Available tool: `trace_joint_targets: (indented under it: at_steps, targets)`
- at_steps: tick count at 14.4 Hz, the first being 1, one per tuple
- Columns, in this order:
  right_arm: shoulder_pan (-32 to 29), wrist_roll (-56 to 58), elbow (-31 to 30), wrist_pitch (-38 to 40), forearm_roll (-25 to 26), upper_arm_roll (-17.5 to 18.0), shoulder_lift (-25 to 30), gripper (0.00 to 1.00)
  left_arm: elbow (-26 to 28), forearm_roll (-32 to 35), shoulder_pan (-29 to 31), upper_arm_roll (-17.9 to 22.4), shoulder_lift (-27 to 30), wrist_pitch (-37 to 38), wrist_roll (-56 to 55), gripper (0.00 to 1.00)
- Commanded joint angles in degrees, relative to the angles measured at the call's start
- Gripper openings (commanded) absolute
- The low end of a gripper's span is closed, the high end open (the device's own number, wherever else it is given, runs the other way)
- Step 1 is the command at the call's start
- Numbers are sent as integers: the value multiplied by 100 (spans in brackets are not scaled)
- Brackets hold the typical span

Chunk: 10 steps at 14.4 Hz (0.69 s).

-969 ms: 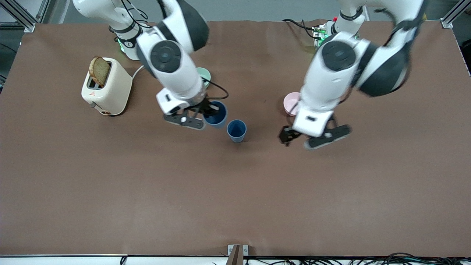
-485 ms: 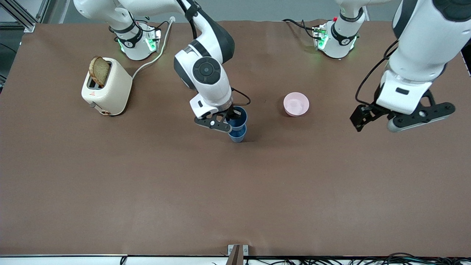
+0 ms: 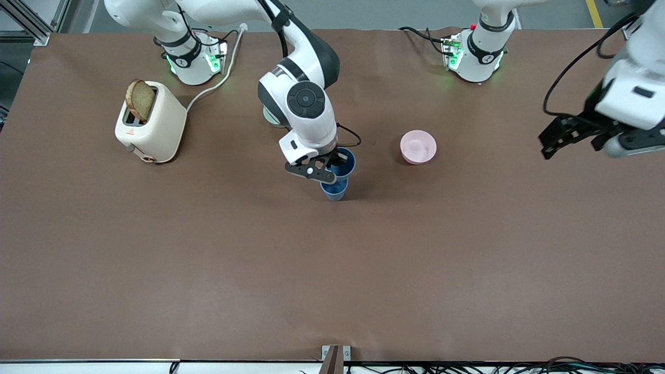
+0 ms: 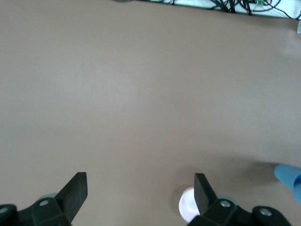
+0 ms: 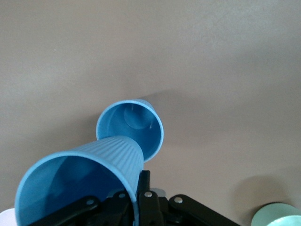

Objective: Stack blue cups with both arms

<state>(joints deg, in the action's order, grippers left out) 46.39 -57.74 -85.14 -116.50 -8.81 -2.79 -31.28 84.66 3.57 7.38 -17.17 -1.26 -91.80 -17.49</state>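
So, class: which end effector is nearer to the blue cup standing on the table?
Right. The right end effector holds the second blue cup just above the standing blue cup. The left end effector hangs open, well away toward the left arm's end of the table.

Even overhead light, soft shadows beside cups [image 3: 336, 176]; wrist views slightly hazy, no glare.

Two small blue ribbed plastic tumblers: one [image 3: 343, 165] is gripped, the other [image 3: 334, 190] stands on the brown table. Two shallow bowls, one pink [image 3: 417, 147] and one mint-green [image 5: 276, 215]. One cream toaster [image 3: 150, 122] carrying one slice of brown bread [image 3: 139, 100]. Two white jointed robot arms, each ending in one black two-finger gripper, right [image 3: 323, 167] and left [image 3: 582, 137].
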Motion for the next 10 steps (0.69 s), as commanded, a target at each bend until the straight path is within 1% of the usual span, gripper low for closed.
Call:
trace_joint_targets:
  at_steps: [1, 3, 4, 10]
  targets:
    - [28, -45, -29, -57, -86, -28, 0, 3, 244, -225, -394, 599, 345, 266, 472, 100]
    - [46, -45, -38, -48, -69, -28, -62, 3, 297, -233, -501, 899, 424, 425, 1008, 100]
    - [46, -45, -38, -48, -60, -28, -97, 4, 384, -242, -501, 970, 494, 417, 1237, 100]
    - [46, -36, -21, -48, -25, -37, -159, 7, 841, -330, -483, 979, 820, 373, 1397, 100]
